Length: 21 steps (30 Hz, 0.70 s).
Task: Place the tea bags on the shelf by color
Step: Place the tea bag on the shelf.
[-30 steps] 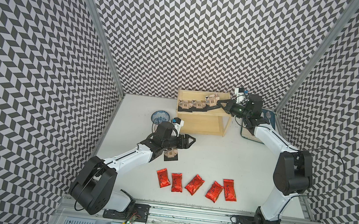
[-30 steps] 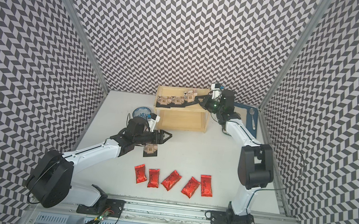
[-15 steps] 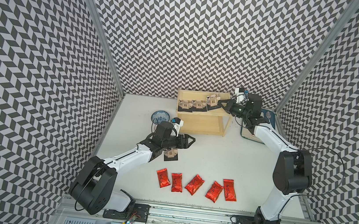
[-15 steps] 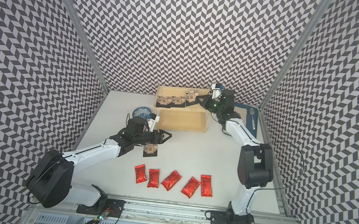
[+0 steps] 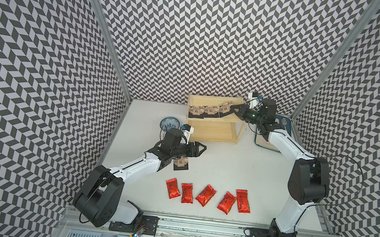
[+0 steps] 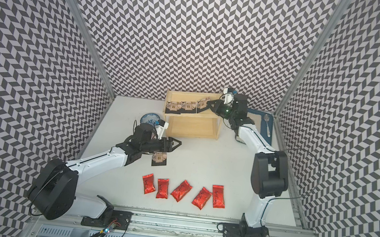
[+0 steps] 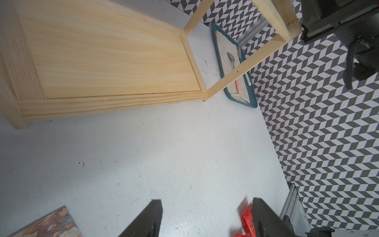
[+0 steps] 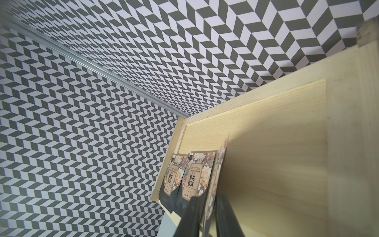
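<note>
**A:** Where is the third flat black square tea bag with the beige house print [image 8: 219,164]?

**B:** On the top tier of the pale two-tier wooden shelf [image 5: 210,101], upper centre in both top views, just beside two like packets [image 8: 196,174] lying flat. It stands tilted on one edge between the right fingers [image 8: 190,217]. They sit narrowly apart on either side of it, and I cannot tell whether they press it.

**A:** Which way does it point?

**B:** Its long axis runs front to back across the board, with the printed end toward the back wall and the dark foot at the front rim, like its neighbours.

**A:** How should it be set down?

**B:** I'd part the fingers low and let it tip flat onto bare wood, not onto its neighbour. Then I'd withdraw along the fingers' own line so nothing drags it over the rim.

**A:** And the left?

**B:** The left fingers [image 7: 147,217] are spread and empty above the white counter [image 5: 227,167]. A fourth black packet [image 5: 181,163] lies under that arm. Five shiny red foil pouches [image 5: 205,195] lie in a row at lower centre.
</note>
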{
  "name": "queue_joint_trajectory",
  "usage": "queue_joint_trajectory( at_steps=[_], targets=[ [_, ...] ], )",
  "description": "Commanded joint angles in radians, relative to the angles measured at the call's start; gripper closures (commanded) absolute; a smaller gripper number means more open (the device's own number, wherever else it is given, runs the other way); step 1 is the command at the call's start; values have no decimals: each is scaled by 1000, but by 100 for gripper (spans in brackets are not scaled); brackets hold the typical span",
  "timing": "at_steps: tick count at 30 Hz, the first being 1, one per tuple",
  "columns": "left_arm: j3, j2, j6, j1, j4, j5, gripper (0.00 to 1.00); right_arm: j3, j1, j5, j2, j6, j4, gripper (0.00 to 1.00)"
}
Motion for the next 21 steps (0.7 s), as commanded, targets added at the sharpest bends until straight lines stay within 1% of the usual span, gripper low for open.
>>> queue_joint_trajectory(
  at_steps=[1,10,21],
  targets=[
    [-12,-11,-6,10,27,18,26,29,8,18,26,-35,-5,77],
    [-23,-22,-13,14,44,32,26,63,10,79,18,-108,-82,70],
    [-27,-29,-16,15,49,32,26,96,10,113,19,-134,-124,67]
  ],
)
